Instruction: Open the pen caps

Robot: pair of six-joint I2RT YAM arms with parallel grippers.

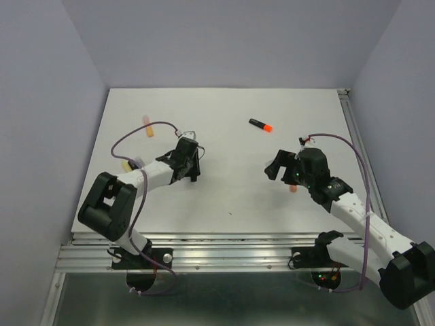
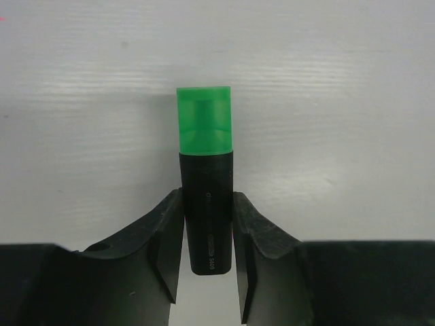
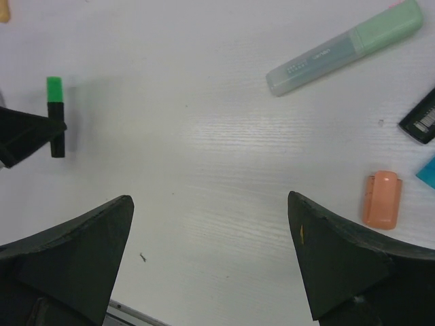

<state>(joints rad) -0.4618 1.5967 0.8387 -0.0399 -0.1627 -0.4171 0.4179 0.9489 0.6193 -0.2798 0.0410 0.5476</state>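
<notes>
L jaws pinch black barrel (image 2: 207,234), both sides touching; green cap (image 2: 204,121) on, sticking out past the tips, above white counter (image 2: 340,102). R jaws wide open, nothing btwn them. Near R: loose peach cap (image 3: 381,199), mint highlighter (image 3: 346,46). Orange-capped pen (image 1: 260,124) lies far-centre, well apart.
</notes>
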